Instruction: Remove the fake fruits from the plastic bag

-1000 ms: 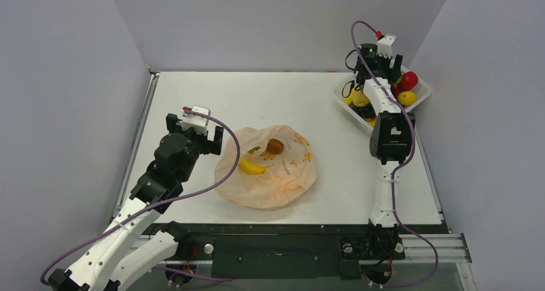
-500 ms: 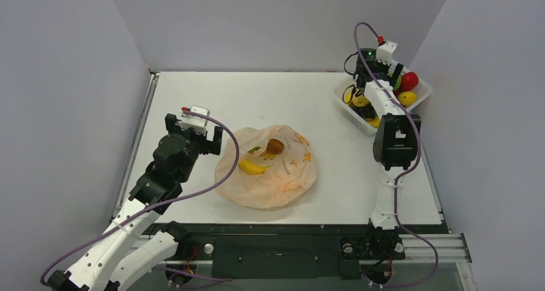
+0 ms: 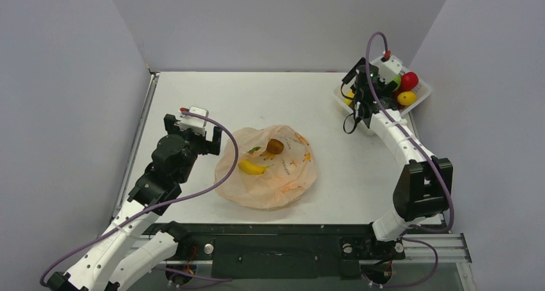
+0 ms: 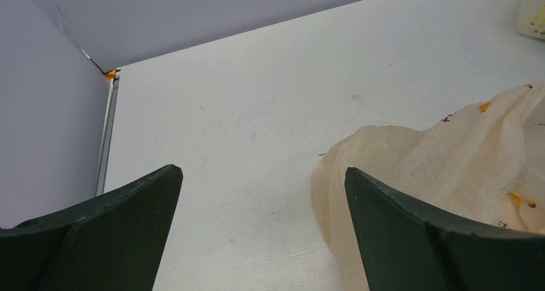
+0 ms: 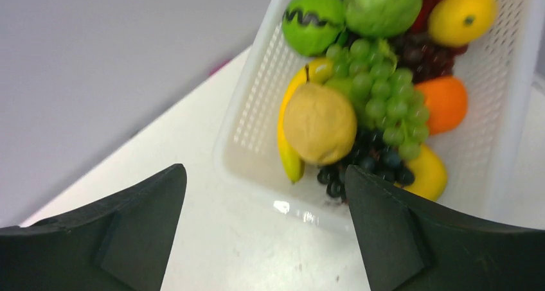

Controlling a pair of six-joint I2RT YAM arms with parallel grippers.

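Left jaws gape empty by plastic bag (image 4: pixel 450 162) edge, right jaws likewise by basket (image 5: pixel 257 101) rim.

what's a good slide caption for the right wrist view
Open right gripper facing a white basket full of fake fruit

The plastic bag (image 3: pixel 267 169) lies spread on the desk (image 3: pixel 193 92), toward the front middle. Within its outline rests a banana (image 3: pixel 252 167), with a small round fruit (image 3: pixel 275 146) behind it to the right; whether they lie in or on the bag I cannot tell. My left claw (image 4: pixel 261 172) sits just left of the bag. The basket (image 5: pixel 257 105) stands in the far right corner with a pile of fruits (image 5: pixel 366 92) in it, my right claw (image 5: pixel 265 169) at its left edge.
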